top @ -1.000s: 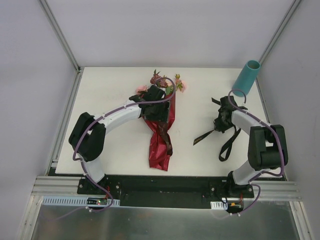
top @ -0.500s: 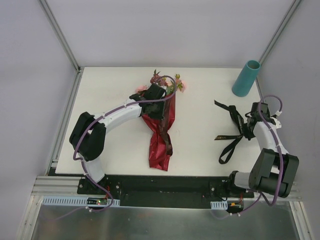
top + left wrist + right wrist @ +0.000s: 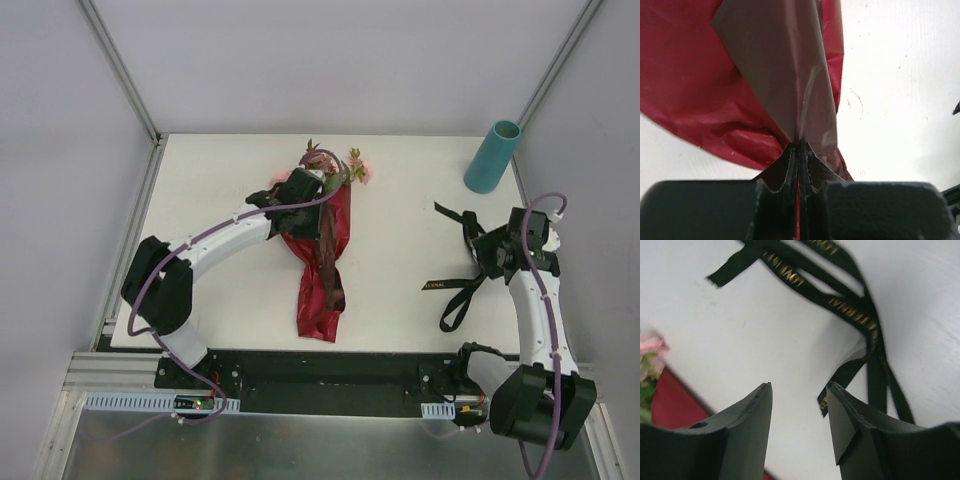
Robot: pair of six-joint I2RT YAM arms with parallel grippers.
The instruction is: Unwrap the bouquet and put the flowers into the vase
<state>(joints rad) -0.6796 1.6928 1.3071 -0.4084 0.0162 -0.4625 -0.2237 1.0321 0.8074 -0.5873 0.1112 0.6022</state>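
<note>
Just changed: the left jaws have snapped together on the wrap, and the right arm [image 3: 535, 300] has swung back to the right edge and let the ribbon go, its jaws parting.
Left arm [image 3: 215, 240]: white, reaching across the bench to the middle of the bunch.
Left jaws: pressed tight together, a fold of the dark red glossy paper wrap [image 3: 755, 75] pinched between them.
Bouquet [image 3: 322, 262]: lying flat mid-bench, ribbon off, paper not yet spread.
Pink and green flowers [image 3: 356, 168]: poking out of the wrap's far end, just beyond the left jaws.
Long axis: near edge to far edge, leaning slightly right at the top, with the narrow stem end towards the arm bases.
What the next move turns on: the pinched fold sits near the middle of the wrap, so I'd judge a pull to the left, across that axis, opens the paper. The left arm is on it, the right is well apart.
Black ribbon with gold lettering [image 3: 840, 305]: loose on the bench, right of centre.
Right jaws: apart and holding nothing, with the ribbon just ahead of them.
Tall teal-blue cylinder vase [image 3: 492, 157]: upright in the far right corner, nearer the right arm.
White bench [image 3: 220, 180]: matte and flat.
Room: pale walls and metal corner posts close round it.
</note>
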